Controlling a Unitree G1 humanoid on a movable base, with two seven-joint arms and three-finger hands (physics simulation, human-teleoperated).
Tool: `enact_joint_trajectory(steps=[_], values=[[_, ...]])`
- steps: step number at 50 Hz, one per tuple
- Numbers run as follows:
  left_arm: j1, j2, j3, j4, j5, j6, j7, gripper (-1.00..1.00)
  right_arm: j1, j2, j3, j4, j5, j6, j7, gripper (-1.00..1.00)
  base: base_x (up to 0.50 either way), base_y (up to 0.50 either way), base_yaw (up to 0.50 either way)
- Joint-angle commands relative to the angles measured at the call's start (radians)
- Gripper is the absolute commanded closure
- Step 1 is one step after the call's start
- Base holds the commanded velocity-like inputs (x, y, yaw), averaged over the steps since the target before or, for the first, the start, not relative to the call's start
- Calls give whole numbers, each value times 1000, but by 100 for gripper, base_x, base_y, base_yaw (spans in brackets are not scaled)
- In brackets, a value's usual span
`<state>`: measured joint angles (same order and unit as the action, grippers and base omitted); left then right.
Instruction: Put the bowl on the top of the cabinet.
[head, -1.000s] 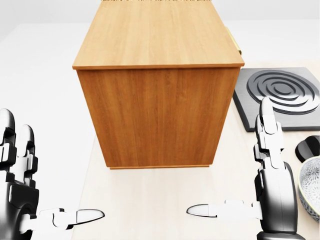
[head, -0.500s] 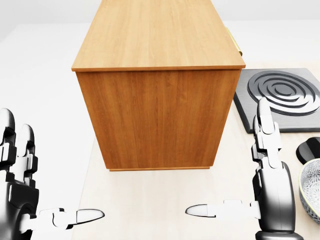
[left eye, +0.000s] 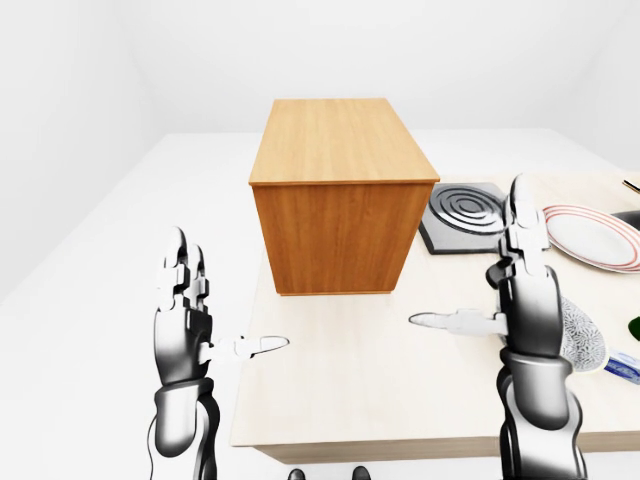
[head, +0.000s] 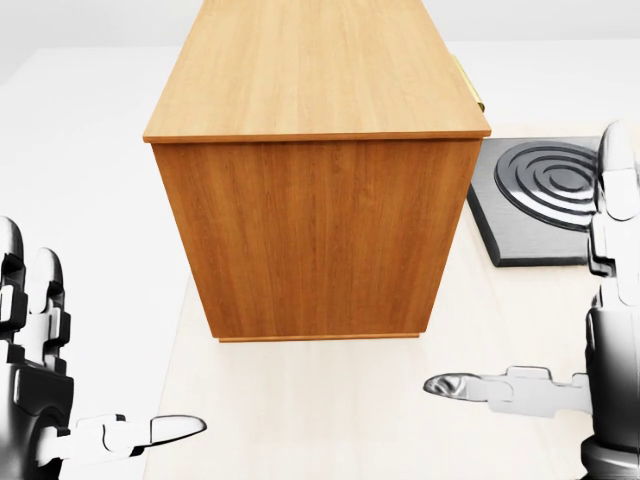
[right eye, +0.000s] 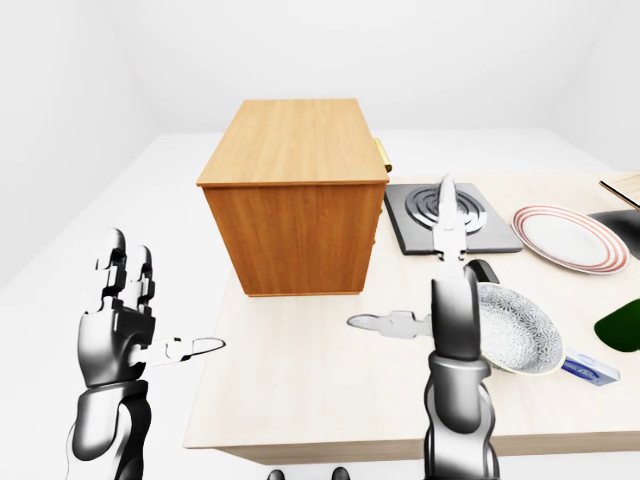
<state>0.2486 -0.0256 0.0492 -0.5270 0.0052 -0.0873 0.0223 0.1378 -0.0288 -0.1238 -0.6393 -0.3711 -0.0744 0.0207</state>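
The wooden cabinet (left eye: 340, 190) stands on the pale table (right eye: 300, 390), its flat top bare. A patterned grey bowl (right eye: 515, 325) rests on the table to the cabinet's lower right. My right hand (right eye: 400, 255) is open just left of the bowl, fingers upright and thumb pointing left, and holds nothing. In the left-eye view this hand hides most of the bowl (left eye: 585, 340), and the head view does not show the bowl. My left hand (left eye: 235, 300) is open at the table's left edge, empty.
A dark burner plate (left eye: 465, 212) lies right of the cabinet. A red-rimmed plate (right eye: 565, 238) sits further right. A small black object (right eye: 483, 270) lies above the bowl, with a dark green thing (right eye: 620, 325) and a blue item (right eye: 590, 370) at far right.
In the head view my right hand has moved right and up, and the bowl and black object no longer show. My left hand has barely moved.
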Motion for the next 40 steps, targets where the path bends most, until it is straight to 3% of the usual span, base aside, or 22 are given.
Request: enact_joint_trajectory(steps=[1,4,15,25,40], values=[[0,-1,0,-7,9,0,8,-100,-85,-78,-167,-35,-119,9,105,-100,0,0,0],[1,-1,-1,2,10,0,9,-100,-60,-96,-223,25,-135,-13,149,-100,0,0,0],[1,0,-6,2,17,0,14,-100,-12,-129,-355,109,-264,-13,300,-100,0,0,0],[-7,1,-4,5,19,0,20,-100,19,-143,-459,151,-282,-13,393,-100,0,0,0],[-20,1,5,4,20,0,29,-100,47,-148,-502,269,-331,-13,415,-100,0,0,0]])
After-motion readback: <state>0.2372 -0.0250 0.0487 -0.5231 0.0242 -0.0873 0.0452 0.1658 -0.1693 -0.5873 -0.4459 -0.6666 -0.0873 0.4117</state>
